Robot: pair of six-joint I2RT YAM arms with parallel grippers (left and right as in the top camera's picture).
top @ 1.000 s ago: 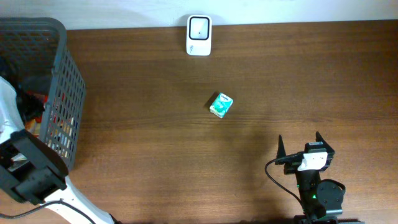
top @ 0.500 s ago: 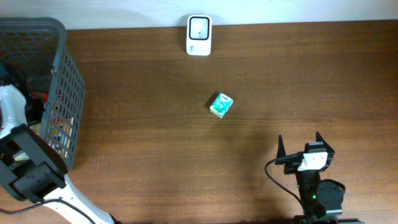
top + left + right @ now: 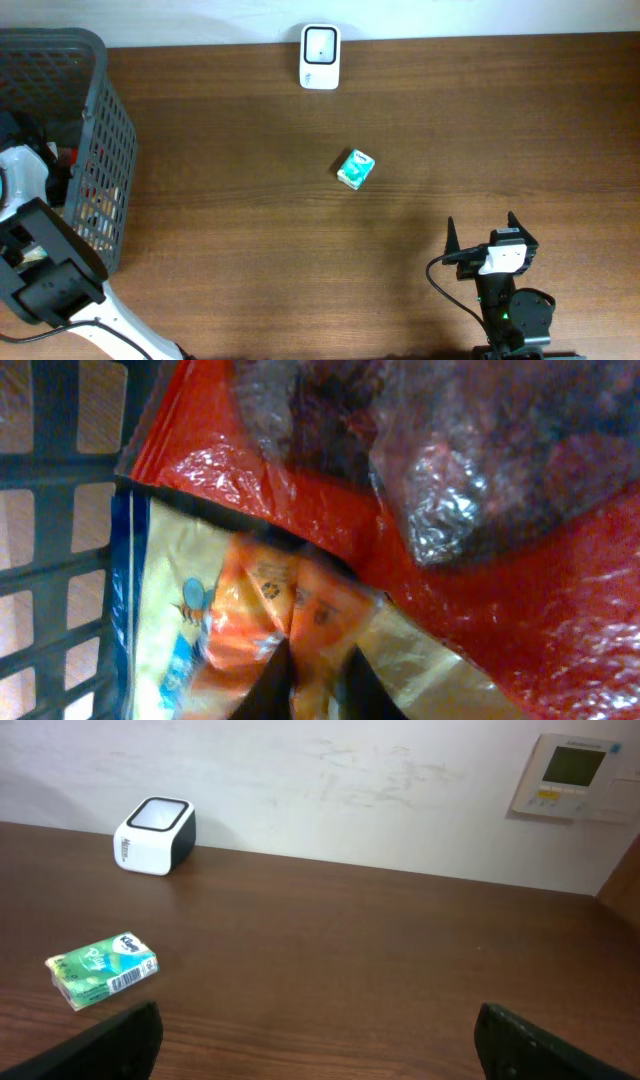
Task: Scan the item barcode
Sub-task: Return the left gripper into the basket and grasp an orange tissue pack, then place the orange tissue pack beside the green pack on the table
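Observation:
Inside the dark plastic basket (image 3: 100, 120), my left gripper (image 3: 321, 648) is closing on a fold of an orange and yellow snack packet (image 3: 300, 595); its dark fingers (image 3: 281, 685) close in on the foil from both sides. From overhead only the white left arm (image 3: 25, 185) shows reaching into the basket. A small green packet (image 3: 356, 169) with a printed barcode (image 3: 122, 981) lies mid-table. The white scanner (image 3: 320, 57) stands at the table's far edge, also seen as the scanner (image 3: 153, 835) in the right wrist view. My right gripper (image 3: 482, 232) stands open and empty near the front edge.
The basket also holds a red crinkly bag (image 3: 520, 590) and a clear plastic bag (image 3: 450, 450) lying over it. The basket's grid wall (image 3: 60, 480) is close on the left of the packet. A wall panel (image 3: 570, 775) hangs behind the table.
My left gripper's arm has shifted a little inside the basket, lower in the overhead view. The right arm, green packet and scanner have not moved.

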